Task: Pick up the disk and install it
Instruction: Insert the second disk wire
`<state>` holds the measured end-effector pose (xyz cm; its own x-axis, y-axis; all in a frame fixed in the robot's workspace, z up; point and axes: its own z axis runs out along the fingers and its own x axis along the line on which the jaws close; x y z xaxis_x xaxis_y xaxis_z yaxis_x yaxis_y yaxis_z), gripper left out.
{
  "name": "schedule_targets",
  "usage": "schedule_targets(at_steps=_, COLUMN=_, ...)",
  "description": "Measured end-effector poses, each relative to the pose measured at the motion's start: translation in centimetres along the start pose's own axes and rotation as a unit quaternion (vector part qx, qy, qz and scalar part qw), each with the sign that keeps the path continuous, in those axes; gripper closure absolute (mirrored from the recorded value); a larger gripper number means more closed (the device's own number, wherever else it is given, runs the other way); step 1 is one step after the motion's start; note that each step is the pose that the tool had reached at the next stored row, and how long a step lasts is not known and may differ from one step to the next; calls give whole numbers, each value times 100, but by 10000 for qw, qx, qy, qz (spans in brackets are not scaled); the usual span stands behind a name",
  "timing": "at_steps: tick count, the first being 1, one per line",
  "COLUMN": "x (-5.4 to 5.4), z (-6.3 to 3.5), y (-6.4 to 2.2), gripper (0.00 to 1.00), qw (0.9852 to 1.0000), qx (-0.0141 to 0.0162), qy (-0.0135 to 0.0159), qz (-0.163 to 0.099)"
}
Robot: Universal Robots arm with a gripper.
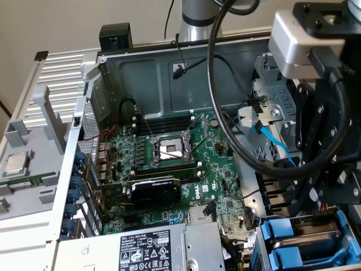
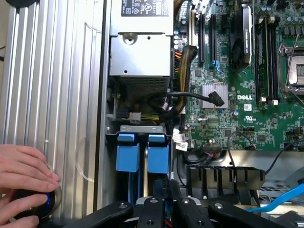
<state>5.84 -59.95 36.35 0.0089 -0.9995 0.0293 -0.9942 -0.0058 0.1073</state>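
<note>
Two blue plastic carriers stand side by side in the drive bay of the open computer case [image 1: 113,73]. The carrier nearer the motherboard [image 2: 158,159] [image 1: 279,228] lines up with my gripper, so I take it for the disk. Its silver body is hidden down in the bay. My black gripper [image 2: 165,209] [image 1: 324,197] hangs right over that bay, and its fingers [image 2: 152,210] are close together. A sliver of blue shows between them. I cannot tell whether they clamp the carrier or only hover at its end.
The green motherboard [image 1: 169,164] with its black graphics card [image 1: 155,192] fills the case middle. A silver power supply [image 2: 140,52] sits beside the bay. Black and blue cables [image 1: 271,141] run close to the gripper. A person's hand [image 2: 23,171] rests on a black device outside the case wall.
</note>
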Motion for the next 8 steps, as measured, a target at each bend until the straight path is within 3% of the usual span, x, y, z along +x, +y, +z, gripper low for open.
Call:
schedule_targets(at_steps=4, x=6, z=20, y=-2, gripper=84, qw=10000, qx=3, qy=-39, qz=-12)
schedule_targets(at_steps=8, x=10, z=24, y=-3, gripper=84, qw=10000, qx=3, qy=-38, qz=-22)
